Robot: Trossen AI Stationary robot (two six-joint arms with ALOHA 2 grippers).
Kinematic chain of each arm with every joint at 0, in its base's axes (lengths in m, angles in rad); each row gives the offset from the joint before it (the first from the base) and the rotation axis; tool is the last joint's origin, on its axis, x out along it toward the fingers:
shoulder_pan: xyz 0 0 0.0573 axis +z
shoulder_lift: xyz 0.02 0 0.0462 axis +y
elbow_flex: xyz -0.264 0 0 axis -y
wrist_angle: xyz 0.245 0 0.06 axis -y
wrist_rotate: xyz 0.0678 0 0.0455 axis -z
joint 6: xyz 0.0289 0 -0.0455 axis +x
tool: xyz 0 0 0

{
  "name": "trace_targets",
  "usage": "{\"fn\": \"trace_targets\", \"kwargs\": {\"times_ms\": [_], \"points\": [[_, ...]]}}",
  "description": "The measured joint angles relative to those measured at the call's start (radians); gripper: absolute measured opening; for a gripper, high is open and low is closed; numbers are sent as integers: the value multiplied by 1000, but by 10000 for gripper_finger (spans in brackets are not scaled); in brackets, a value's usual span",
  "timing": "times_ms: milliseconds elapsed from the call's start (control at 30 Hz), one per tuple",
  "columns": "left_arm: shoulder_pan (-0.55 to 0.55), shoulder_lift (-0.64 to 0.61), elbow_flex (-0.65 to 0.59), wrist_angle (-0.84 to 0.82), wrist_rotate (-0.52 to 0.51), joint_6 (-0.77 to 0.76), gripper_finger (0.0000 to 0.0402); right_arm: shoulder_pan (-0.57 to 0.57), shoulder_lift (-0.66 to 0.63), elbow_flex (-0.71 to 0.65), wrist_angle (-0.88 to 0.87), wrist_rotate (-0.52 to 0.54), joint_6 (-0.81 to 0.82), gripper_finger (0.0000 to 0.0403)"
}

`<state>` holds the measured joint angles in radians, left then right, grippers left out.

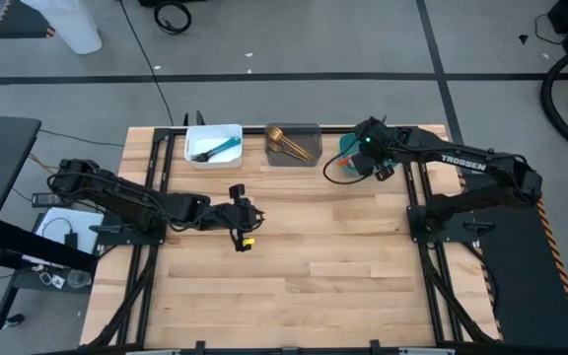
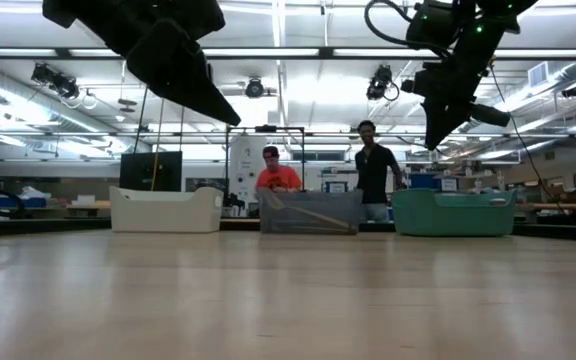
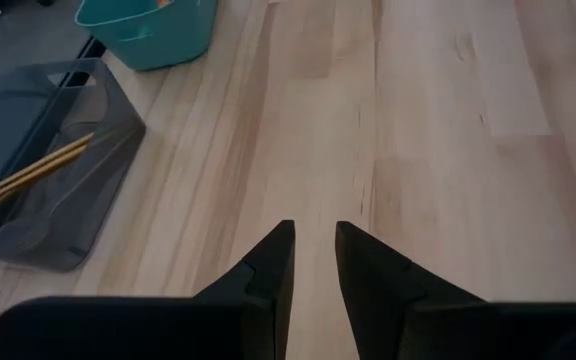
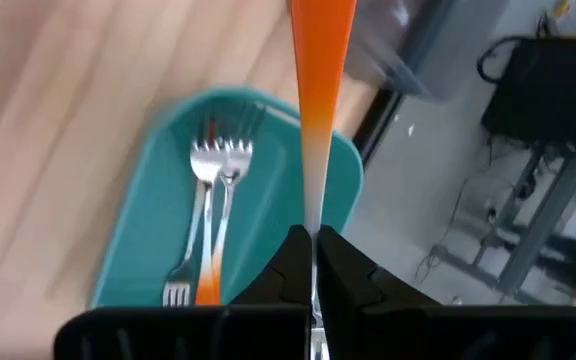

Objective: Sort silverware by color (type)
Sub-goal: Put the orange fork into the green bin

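Tabletop (image 1: 343, 266) is bare wood with no loose silverware visible, so sorting looks almost finished. Three bins sit in a row along the 12 o'clock edge.

White bin (image 1: 213, 144) is at about 11 o'clock and holds blue-handled pieces (image 1: 220, 150). Grey bin (image 1: 293, 144) is at 12 and holds gold pieces (image 1: 289, 145). Teal bin (image 4: 168, 210) is at about 1 o'clock, mostly hidden under the right arm in the high view. It already holds orange-handled forks (image 4: 213, 225).

Right hand (image 4: 314, 262) hangs above the teal bin, fingers together and clamped on an orange-handled utensil (image 4: 320, 80) by its metal end. The orange handle sticks out past the fingertips, over the bin.

Step in hand, as I judge it: drop this orange piece into the teal bin. To do it well:
- centre the hand over the bin floor, not the rim, since the handle reaches toward the far wall
- lower before letting go so the piece does not bounce out
- open fully and lift straight up
- line it up roughly with the forks already inside

Risk: the handle tip catches the rim and tips the piece onto the tabletop.

Left hand (image 3: 314, 262) waits over the tabletop at about 9 o'clock of centre, fingers slightly apart and holding nothing.
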<state>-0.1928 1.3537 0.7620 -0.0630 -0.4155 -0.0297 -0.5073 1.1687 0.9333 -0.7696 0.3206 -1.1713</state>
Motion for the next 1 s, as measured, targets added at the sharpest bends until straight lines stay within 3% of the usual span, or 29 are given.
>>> {"fn": "trace_targets", "kwargs": {"times_ms": [533, 1000], "points": [[0, 0, 0, 0, 0, 11, 84, -109, 30, 0, 18, -26, -22, 9], [0, 1, 0, -12, 1, 14, 84, -204, 192, 0, 75, 0, -59, 9]]}}
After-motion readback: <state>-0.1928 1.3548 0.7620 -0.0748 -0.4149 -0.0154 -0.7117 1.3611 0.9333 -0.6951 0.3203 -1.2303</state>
